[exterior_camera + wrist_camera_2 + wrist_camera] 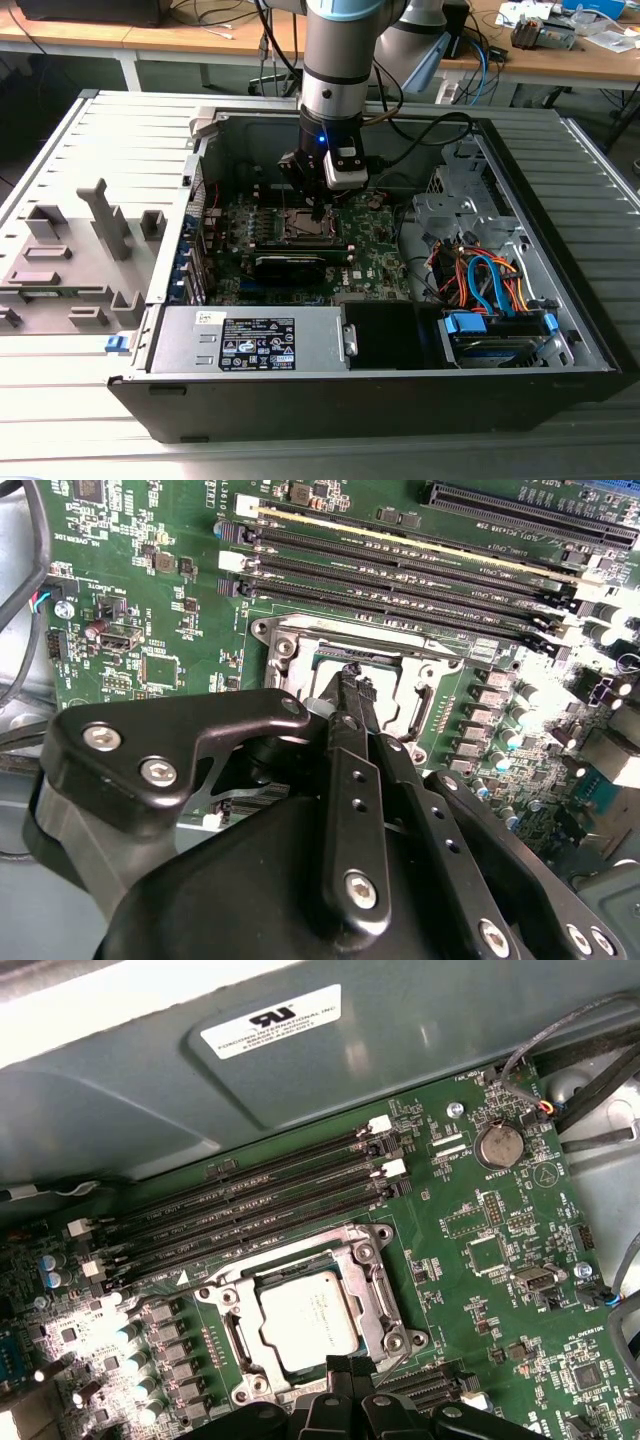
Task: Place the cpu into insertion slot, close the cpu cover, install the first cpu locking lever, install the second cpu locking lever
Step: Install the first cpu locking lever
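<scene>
Pincer fingers pressed together, holding nothing I can make out, hovers just over the insertion slot, where the cpu already lies flat inside the metal frame, seemingly poised for the cover and levers.

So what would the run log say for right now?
end effector: shut, over insertion slot | cpu: seated | cover: open

The pincer hangs just above the insertion slot, fingers pressed together. Memory slots border one side of the socket; the long black card lies close on the other, leaving open room straight above.
</scene>
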### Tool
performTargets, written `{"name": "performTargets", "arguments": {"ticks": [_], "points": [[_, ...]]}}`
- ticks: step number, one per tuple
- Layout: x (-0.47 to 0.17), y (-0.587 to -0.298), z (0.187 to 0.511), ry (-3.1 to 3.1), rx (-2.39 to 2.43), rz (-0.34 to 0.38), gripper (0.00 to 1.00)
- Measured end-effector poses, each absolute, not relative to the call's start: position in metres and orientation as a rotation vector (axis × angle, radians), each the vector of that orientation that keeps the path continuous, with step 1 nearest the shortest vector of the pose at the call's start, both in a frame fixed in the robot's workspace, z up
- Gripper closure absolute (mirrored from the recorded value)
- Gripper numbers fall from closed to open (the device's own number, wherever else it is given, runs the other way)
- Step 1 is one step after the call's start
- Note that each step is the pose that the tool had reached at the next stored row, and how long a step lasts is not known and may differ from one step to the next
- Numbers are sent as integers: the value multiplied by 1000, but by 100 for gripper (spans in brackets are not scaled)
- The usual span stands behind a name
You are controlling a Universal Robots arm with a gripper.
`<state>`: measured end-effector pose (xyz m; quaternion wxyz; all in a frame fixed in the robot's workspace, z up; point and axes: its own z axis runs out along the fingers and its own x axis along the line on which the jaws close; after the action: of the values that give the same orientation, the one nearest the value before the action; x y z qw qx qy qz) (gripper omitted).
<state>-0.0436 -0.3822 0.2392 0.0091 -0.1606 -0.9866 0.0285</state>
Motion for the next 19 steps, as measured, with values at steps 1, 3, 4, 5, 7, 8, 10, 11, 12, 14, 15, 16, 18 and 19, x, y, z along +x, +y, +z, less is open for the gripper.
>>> {"name": "performTargets", "arguments": {"ticks": [1, 3, 4, 5, 7, 8, 10, 11, 12, 14, 15, 16, 18, 19], "points": [[-44, -382, 239, -3082, -501, 89, 89], [-44, -382, 239, -3082, -500, 89, 89], [-44, -382, 239, -3082, -499, 89, 89], [-44, -382, 239, -3082, -498, 89, 89], [-44, -382, 239, -3082, -497, 89, 89], [-44, -382, 239, -3083, -496, 89, 89], [-44, -382, 239, -3083, -495, 89, 89], [-44, -382, 239, -3083, -494, 89, 89], [-44, -382, 239, -3083, -494, 89, 89], [-44, -382, 239, -3083, -493, 89, 89], [-44, -382, 239, -3083, -492, 89, 89], [-44, -382, 239, -3084, -491, 89, 89], [-44, -382, 239, -3084, -490, 89, 89], [-44, -382, 239, -3084, -489, 89, 89]]}}
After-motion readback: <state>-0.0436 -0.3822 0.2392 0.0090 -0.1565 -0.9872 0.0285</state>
